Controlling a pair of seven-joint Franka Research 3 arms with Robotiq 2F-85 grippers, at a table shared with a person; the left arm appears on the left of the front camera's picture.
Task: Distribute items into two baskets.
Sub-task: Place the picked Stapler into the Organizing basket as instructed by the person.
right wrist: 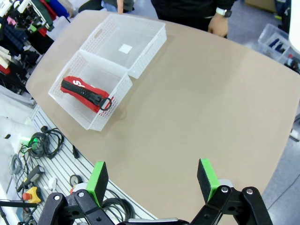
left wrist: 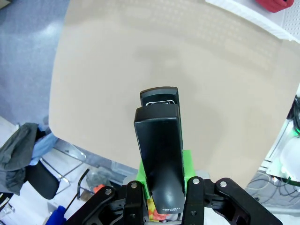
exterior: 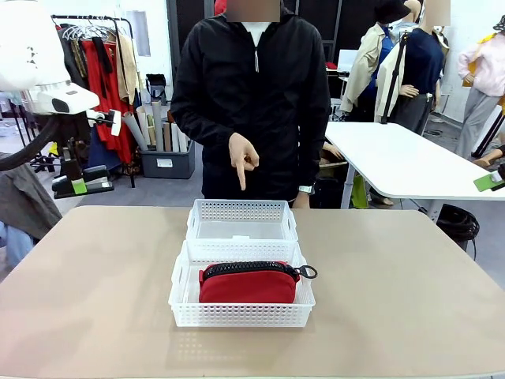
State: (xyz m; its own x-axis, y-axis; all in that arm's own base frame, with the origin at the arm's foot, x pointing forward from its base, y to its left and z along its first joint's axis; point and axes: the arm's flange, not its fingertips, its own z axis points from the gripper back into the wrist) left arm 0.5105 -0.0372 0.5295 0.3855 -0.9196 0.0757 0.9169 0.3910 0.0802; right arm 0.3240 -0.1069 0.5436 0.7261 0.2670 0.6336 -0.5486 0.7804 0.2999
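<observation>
My left gripper (exterior: 77,183) hangs high off the table's left rear corner, shut on the black stapler (exterior: 99,188). In the left wrist view the stapler (left wrist: 157,136) sticks out between the green pads (left wrist: 188,164) above the tan table. Two white baskets stand end to end mid-table. The near basket (exterior: 183,304) holds the red pouch (exterior: 248,284); the far basket (exterior: 197,213) is empty. The person's hand (exterior: 241,158) points a finger down at the far basket. My right gripper (right wrist: 152,180) stands open over the table's right side, well away from the baskets (right wrist: 140,56) and pouch (right wrist: 77,89).
The tan table (exterior: 95,276) is bare on both sides of the baskets. The person stands at the far edge, with the other hand (right wrist: 216,23) resting by the table. Cables and tools lie on a ribbed metal platform beside the table (right wrist: 42,140). A white table (exterior: 394,158) stands behind on the right.
</observation>
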